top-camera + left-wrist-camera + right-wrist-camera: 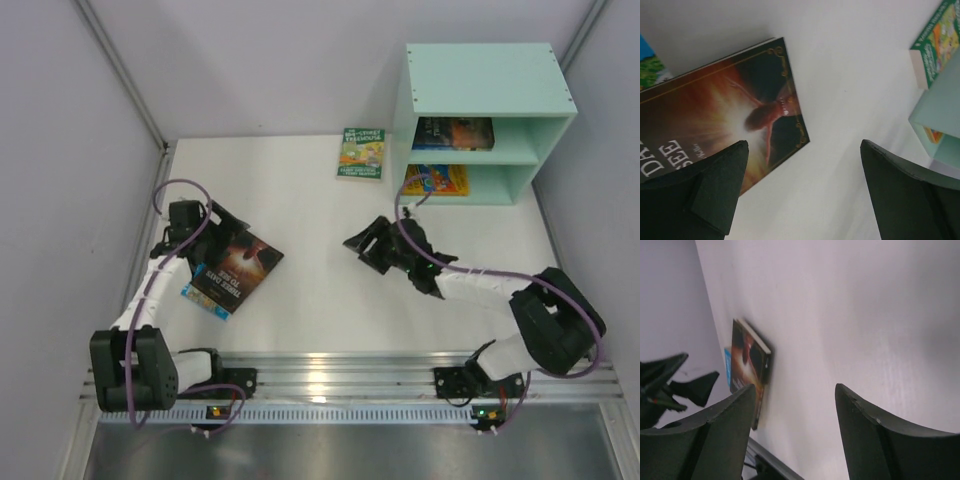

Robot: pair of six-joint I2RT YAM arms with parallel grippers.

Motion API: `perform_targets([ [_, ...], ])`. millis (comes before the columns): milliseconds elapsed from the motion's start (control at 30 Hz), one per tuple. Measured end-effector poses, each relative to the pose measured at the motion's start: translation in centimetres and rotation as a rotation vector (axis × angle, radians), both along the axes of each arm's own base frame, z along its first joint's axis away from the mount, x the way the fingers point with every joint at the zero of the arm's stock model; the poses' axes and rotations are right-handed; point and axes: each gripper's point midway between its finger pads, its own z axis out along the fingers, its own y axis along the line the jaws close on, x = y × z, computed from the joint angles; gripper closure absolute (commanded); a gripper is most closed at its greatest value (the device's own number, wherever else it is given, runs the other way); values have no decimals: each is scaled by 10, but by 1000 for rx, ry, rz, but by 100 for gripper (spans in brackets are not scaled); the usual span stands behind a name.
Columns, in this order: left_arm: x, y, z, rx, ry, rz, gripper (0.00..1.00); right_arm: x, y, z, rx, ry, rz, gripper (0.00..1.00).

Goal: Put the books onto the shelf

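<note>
The job is partly done. The shelf stands at the far right corner of the table, and both its compartments already hold something. A dark-covered book lies flat in the upper one and an orange-yellow book lies flat in the lower one. Whether further books lie under either, I cannot tell.

Three books are left out on the table. A green book lies flat near the far edge, just beside the shelf's left wall. Near the left edge, a dark brown book lies face up on top of a light blue book, of which only the near end shows.

Neither arm is carrying anything. The left claw hangs at the far corner of the dark brown book with its fingers wide apart and empty. In its wrist view one finger is over the cover and the other over bare table. The right claw is over the middle of the table, well apart from every book, its fingers apart with nothing between them.

Going by what shows, somewhat under half the work is finished. The left claw seems set to take the dark brown book next, which would uncover the light blue one. The green book looks the shortest trip.
</note>
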Motion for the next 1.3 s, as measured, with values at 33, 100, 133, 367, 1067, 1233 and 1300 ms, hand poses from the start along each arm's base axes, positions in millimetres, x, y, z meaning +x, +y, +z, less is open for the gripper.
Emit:
perform_targets([
  [33, -3, 7, -8, 18, 20, 28, 2, -12, 17, -6, -6, 10, 38, 35],
  [100, -4, 21, -15, 45, 42, 77, 2, -37, 52, -22, -11, 42, 120, 34],
  [133, -3, 27, -16, 56, 41, 99, 2, -44, 67, -31, -16, 60, 146, 35],
  [367, -2, 64, -19, 117, 50, 203, 1, -47, 154, -72, 14, 103, 219, 37],
  [1067, -16, 58, -65, 81, 134, 154, 1, -43, 262, -77, 305, 109, 185, 57],
  [1233, -16, 57, -64, 84, 131, 140, 1, -40, 264, -84, 307, 98, 174, 86],
  [1300, -16, 55, -64, 81, 127, 120, 2, -38, 263, -80, 338, 81, 164, 100],
])
